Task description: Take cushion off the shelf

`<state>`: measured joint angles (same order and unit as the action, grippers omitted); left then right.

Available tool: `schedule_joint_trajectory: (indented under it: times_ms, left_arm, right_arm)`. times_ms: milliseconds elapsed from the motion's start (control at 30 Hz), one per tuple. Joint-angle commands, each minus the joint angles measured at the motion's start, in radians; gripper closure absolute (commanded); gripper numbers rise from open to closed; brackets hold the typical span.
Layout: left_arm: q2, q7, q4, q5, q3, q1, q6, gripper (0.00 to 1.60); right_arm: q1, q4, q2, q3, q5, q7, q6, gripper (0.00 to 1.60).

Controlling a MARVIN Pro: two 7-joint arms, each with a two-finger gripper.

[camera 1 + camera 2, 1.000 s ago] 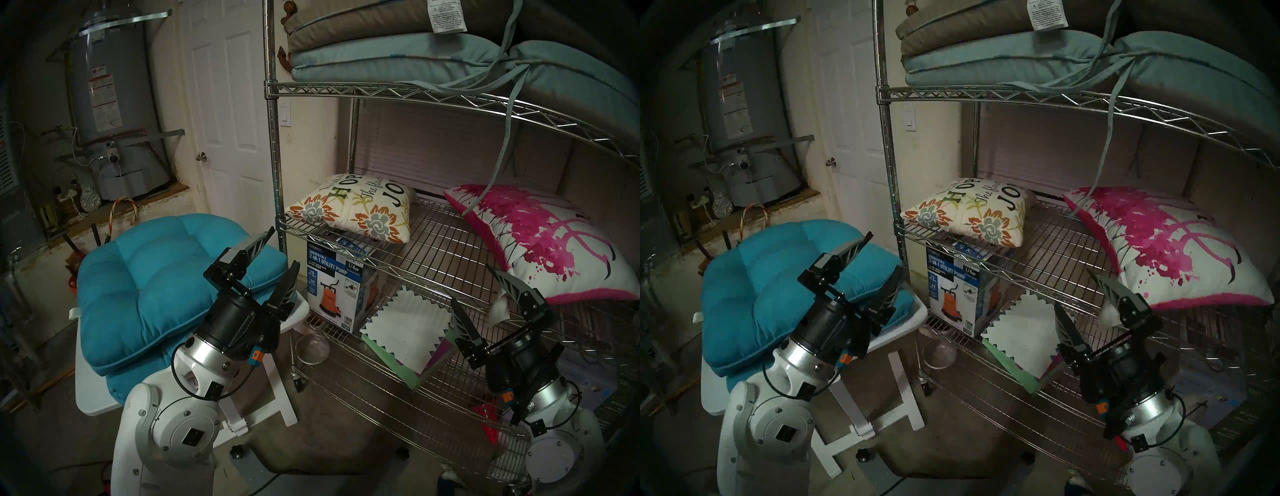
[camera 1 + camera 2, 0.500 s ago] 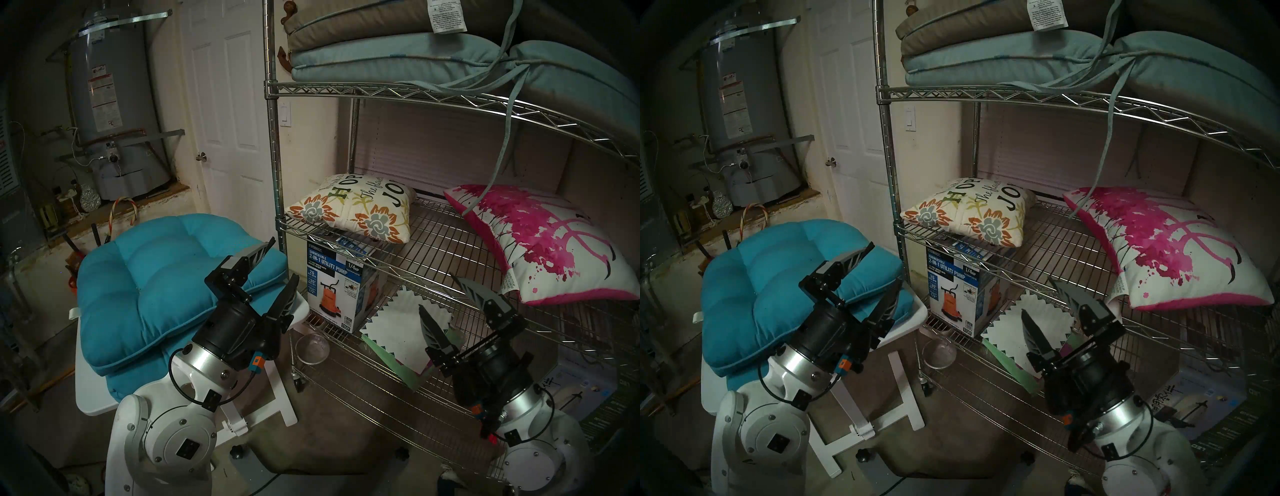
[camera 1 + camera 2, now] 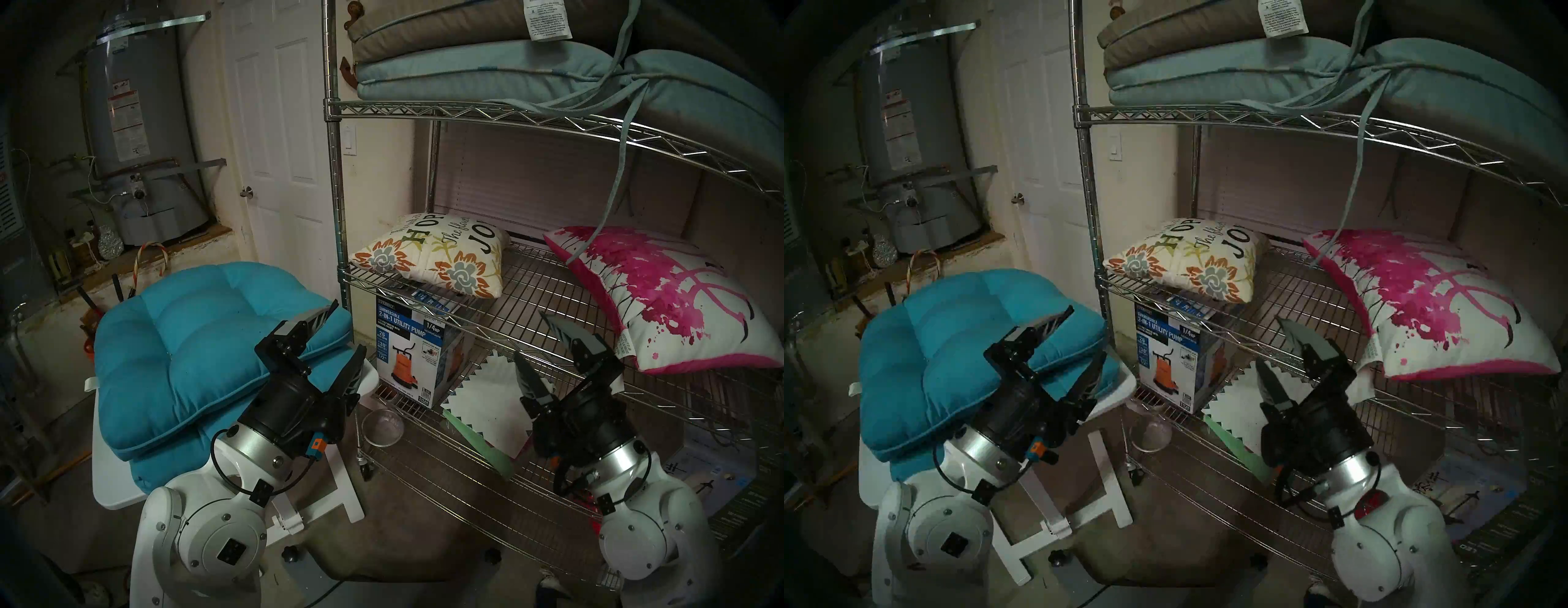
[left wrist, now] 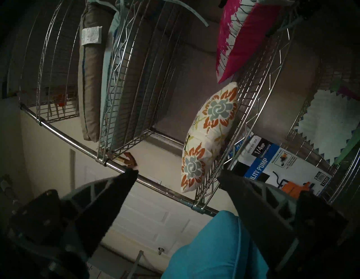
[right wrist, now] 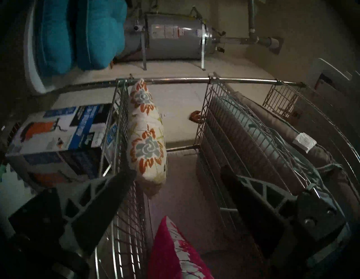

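On the left, two teal cushions are stacked on the white desk, with the left tool wide and empty just above them; past it the shelf carries a floral cushion, the right tool wide and empty at its front edge, then a pink cushion

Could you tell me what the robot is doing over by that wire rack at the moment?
It is clearing cushions off the chrome wire shelf. Two teal tufted cushions are stacked on the small white table beside it. Both grippers are open and empty: the left gripper hovers over the teal stack, the right gripper is raised at the middle tier's front edge, between the floral cushion and the pink-and-white cushion, which lie untouched.
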<state>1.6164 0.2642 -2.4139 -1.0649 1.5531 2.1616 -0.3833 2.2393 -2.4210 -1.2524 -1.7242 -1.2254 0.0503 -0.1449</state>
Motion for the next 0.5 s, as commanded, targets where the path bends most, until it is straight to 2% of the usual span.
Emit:
schedule_joint_trajectory:
  times_ms: [0,33,67,200,467]
  left_arm:
    - [0.002,-0.007,-0.03,0.011,-0.001,-0.008,0.002,0.0]
    - [0.001,-0.007,-0.03,0.012,-0.001,-0.008,0.004,0.0]
    - [0.002,-0.007,-0.03,0.013,-0.001,-0.008,0.005,0.0]
    - [0.001,-0.007,-0.03,0.015,-0.002,-0.009,0.008,0.0]
    - [0.001,-0.007,-0.03,0.018,-0.003,-0.01,0.011,0.0]
  right_arm:
    - [-0.109,-0.022,0.026,-0.068,-0.018,-0.066,0.071,0.0]
    - [-0.148,-0.022,0.022,-0.07,-0.019,-0.102,0.082,0.0]
    - [-0.12,-0.022,0.038,-0.09,-0.015,-0.097,0.093,0.0]
    - [-0.185,-0.022,0.038,-0.116,-0.01,-0.17,0.109,0.0]
    - [-0.195,-0.022,0.047,-0.186,0.028,-0.251,0.121,0.0]
